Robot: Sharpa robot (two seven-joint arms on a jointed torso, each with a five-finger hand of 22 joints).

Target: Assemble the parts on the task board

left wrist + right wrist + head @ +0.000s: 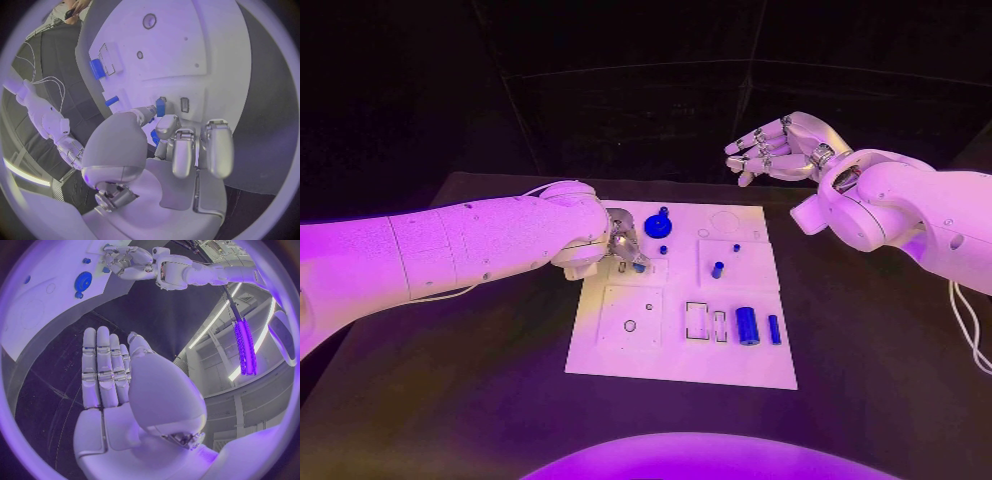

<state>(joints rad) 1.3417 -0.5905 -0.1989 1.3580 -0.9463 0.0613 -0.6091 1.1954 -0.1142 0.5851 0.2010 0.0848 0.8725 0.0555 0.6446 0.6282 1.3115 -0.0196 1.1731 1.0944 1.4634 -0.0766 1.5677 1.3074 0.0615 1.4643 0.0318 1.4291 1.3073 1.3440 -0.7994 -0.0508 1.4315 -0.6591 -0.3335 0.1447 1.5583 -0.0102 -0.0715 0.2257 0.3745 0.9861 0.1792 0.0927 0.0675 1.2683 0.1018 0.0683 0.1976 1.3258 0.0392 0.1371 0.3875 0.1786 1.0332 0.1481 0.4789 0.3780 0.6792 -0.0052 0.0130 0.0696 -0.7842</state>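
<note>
Left hand seating a small blue part at the board's far-left corner

The left hand [620, 248] is down on the far-left part of the task board [635, 362], which lies mid-worktop [459, 400]; its fingers [185, 150] are curled narrow and the thumb and a finger appear to pinch a small blue part [160, 106] just over a slot. The right hand [783, 146] hangs beyond the board's far-right corner, fingers apart and holding nothing. A round blue part [658, 226] sits just right of the left hand, a small blue peg [717, 269] mid-board, and a blue cylinder [747, 326] and blue bar [775, 329] lie near the right edge. To seat the pinched piece well, I judge it should be kept square to its slot, lowered straight, and released only once it sits flush, without nudging the round part beside it.
</note>
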